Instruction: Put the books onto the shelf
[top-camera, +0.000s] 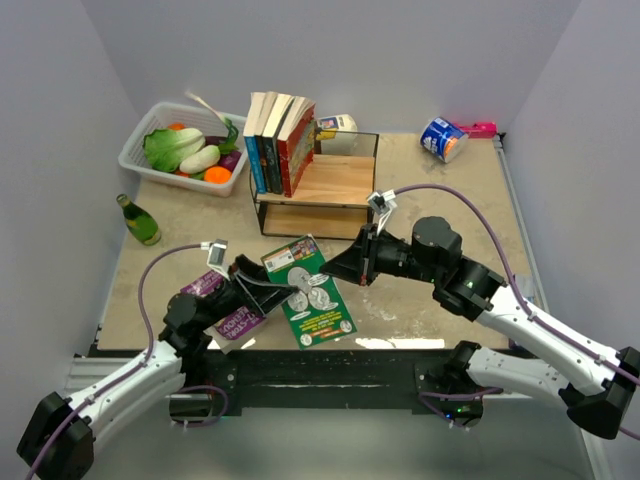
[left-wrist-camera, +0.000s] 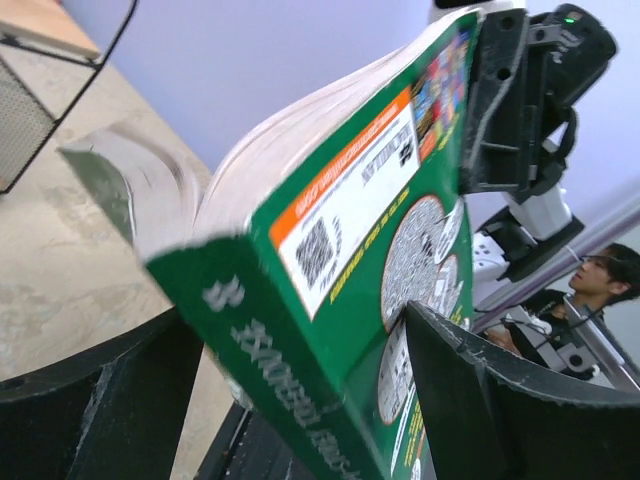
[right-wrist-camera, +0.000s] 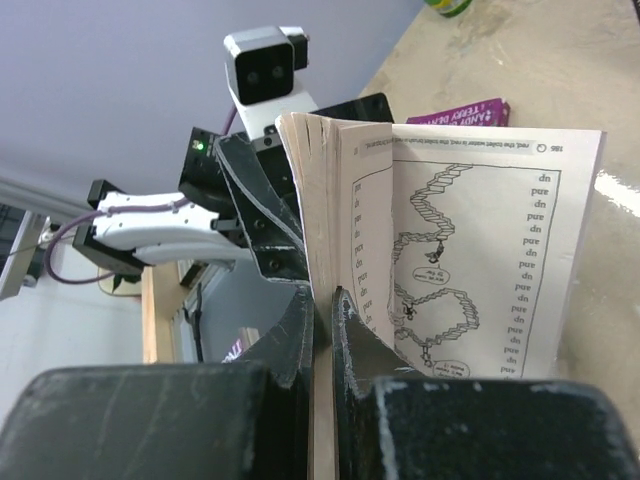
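A green book (top-camera: 312, 292) is held off the table in front of the shelf (top-camera: 330, 180). My right gripper (top-camera: 347, 267) is shut on its upper right edge; in the right wrist view the jaws (right-wrist-camera: 322, 325) pinch a thin part of the book while the other pages (right-wrist-camera: 470, 250) fan open. My left gripper (top-camera: 275, 288) is open, with the book's spine end (left-wrist-camera: 300, 330) between its wide-spread fingers (left-wrist-camera: 500, 400). A purple book (top-camera: 222, 308) lies flat under the left arm. Several books (top-camera: 278, 148) stand on the left of the shelf's top board.
A white basket (top-camera: 152, 118) of vegetables sits at the back left, with a green bottle (top-camera: 140, 220) in front of it. A blue and white can (top-camera: 443, 138) and a pink object (top-camera: 481, 128) lie at the back right. A pale object (top-camera: 338, 124) stands behind the shelf.
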